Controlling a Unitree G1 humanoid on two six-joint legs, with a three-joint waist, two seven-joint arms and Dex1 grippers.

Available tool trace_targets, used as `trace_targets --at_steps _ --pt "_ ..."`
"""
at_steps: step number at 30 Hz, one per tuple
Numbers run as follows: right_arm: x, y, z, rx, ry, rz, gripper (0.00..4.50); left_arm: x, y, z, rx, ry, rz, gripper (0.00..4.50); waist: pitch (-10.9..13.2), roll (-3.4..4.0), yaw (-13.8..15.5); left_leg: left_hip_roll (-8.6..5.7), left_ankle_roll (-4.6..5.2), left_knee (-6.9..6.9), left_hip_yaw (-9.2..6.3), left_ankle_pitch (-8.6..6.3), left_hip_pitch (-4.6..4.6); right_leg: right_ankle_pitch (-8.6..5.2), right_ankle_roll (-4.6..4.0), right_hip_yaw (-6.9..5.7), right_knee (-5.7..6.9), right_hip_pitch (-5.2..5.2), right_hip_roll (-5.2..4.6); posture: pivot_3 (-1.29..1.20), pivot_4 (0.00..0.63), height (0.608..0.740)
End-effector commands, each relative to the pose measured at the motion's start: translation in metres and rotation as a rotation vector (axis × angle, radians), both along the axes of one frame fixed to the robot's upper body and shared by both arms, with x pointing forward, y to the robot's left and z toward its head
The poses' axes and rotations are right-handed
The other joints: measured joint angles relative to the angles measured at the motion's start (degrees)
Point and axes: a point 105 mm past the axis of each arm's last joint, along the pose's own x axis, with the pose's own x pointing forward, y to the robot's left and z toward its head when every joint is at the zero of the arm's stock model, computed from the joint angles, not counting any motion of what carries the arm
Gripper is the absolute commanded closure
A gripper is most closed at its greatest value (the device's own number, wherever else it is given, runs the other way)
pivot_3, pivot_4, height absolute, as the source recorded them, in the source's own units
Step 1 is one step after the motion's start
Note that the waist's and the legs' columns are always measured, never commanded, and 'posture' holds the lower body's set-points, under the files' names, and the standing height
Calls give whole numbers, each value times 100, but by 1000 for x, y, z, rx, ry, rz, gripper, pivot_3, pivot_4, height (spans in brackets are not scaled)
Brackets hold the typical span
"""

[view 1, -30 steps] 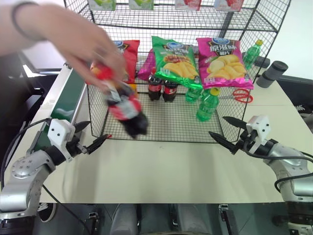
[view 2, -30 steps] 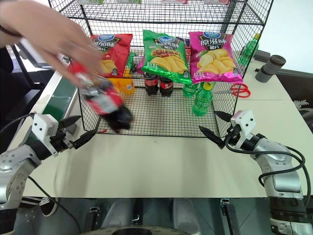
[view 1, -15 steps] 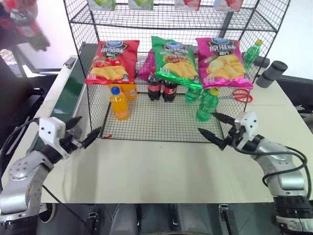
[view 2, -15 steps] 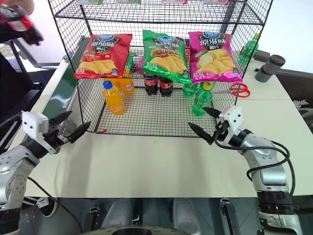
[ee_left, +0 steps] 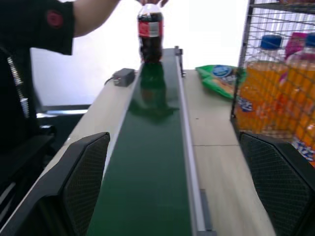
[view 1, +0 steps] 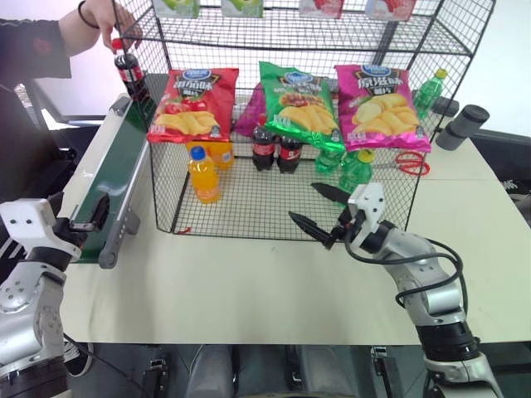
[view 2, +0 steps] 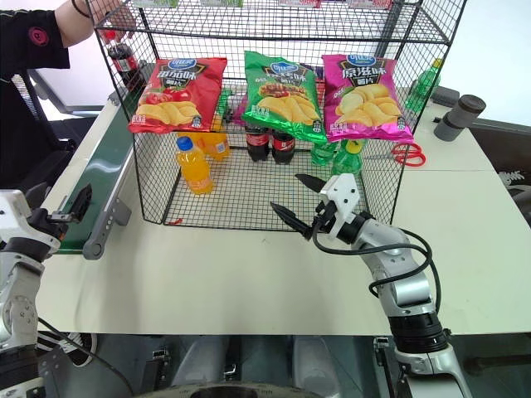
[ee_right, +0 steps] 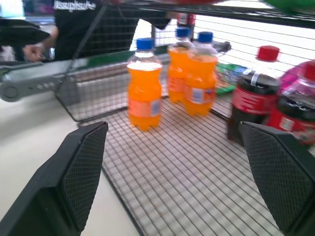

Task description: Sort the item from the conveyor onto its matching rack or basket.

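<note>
The cola bottle (view 1: 127,70) stands upright on the far end of the dark green conveyor (view 1: 112,170), with a person's hand on its red cap. In the left wrist view the bottle (ee_left: 149,34) is far up the belt (ee_left: 147,167). My left gripper (ee_left: 172,140) is open and empty at the belt's near end, pointing along it. My right gripper (view 1: 305,203) is open and empty at the front edge of the black wire rack (view 1: 249,217), pointing in over its grid floor.
Inside the rack stand orange-drink bottles (view 1: 203,174), two cola bottles (view 1: 264,148) and green bottles (view 1: 355,170), with chip bags (view 1: 299,99) hanging above. Red scissors (view 1: 406,162) and a grey cylinder (view 1: 460,124) lie to the right. A person in black stands at the far left.
The person's hand carried the cola bottle from in front of the rack to the conveyor's far end. Both grippers moved left; the left one turned toward the belt.
</note>
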Motion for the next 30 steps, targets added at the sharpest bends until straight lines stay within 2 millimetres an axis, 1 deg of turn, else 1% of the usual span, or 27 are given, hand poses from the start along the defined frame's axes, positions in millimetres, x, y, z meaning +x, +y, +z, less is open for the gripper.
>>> trace_targets --at_steps 1,4,11,16,19,23,30 --pt "-3 13 14 6 -60 8 80 0 6 6 7 -41 63 0 -2 -3 -2 0 0 0 0 0 0 0 0 0 0 0 0 0 150 740" --pt "-5 17 15 20 -78 -8 80 3 3 0 -7 -28 77 0 -2 -4 -4 0 0 0 -1 0 0 0 0 -1 2 -1 -1 0 150 740" --pt "7 0 8 25 -43 -135 80 9 -2 -5 -36 -19 78 0 -4 -7 -4 0 0 0 0 0 0 0 0 -1 2 -2 -1 0 150 740" --pt "-3 10 2 44 5 -31 80 13 -3 -8 -19 -11 96 0 -4 -7 -11 0 0 0 0 0 0 0 0 -1 2 -2 -1 0 150 740" --pt "-1 10 -4 23 20 -37 80 14 -2 -10 -9 -7 100 0 -4 -6 -15 0 0 0 0 0 0 0 0 -1 3 -2 1 0 150 740" --pt "0 10 -4 25 16 -38 80 14 -2 -12 13 1 95 0 -4 -7 -6 0 0 0 0 0 0 0 0 -1 3 -2 0 0 150 740" --pt "2 14 -5 12 9 -28 80 13 -1 -12 -13 -16 98 0 -4 -6 -11 0 0 0 0 0 0 0 0 -1 3 -2 -1 0 150 740"
